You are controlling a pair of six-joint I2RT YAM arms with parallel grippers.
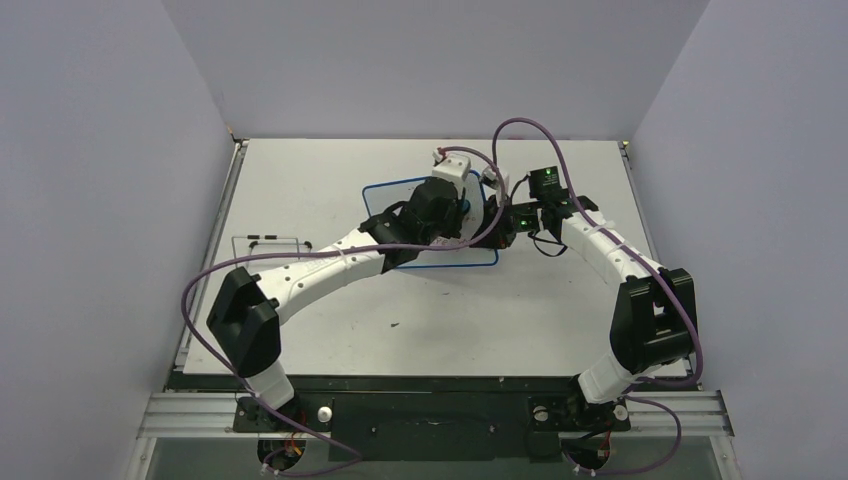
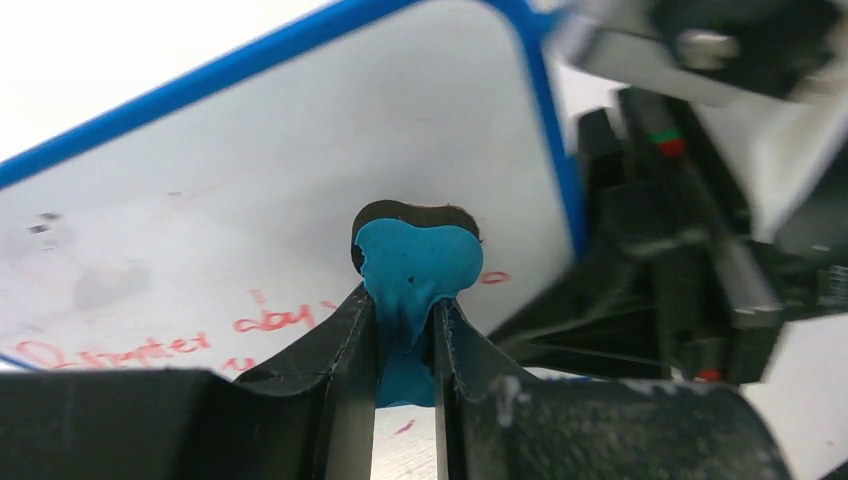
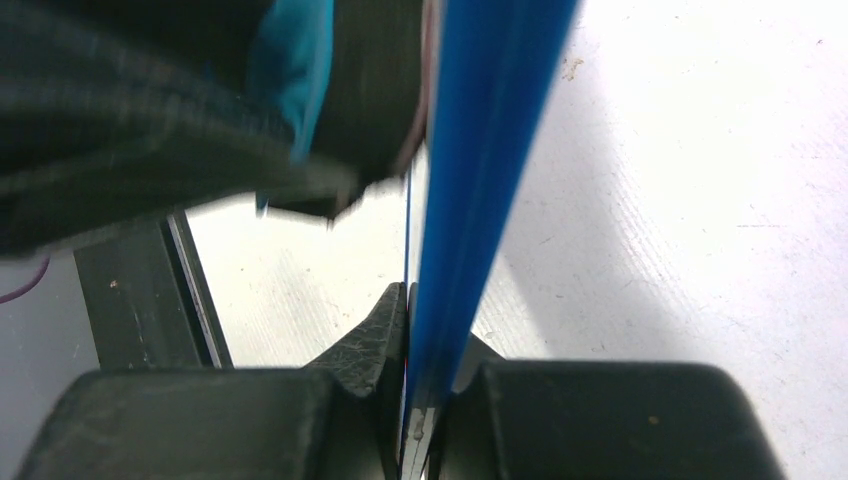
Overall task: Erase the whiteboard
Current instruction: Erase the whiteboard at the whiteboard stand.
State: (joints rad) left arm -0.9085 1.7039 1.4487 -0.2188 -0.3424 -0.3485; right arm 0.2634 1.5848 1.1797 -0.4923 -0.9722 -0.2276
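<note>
White tabletop (image 1: 320,170); left hand (image 2: 405,305) pinches blue bone-shaped eraser (image 2: 420,260) against glossy whiteboard (image 2: 300,150).

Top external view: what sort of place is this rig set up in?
Probably a robotics lab test cell: a white table boxed in by plain grey panels, a metal mounting rail at its near edge, and a whiteboard as the workpiece.
</note>
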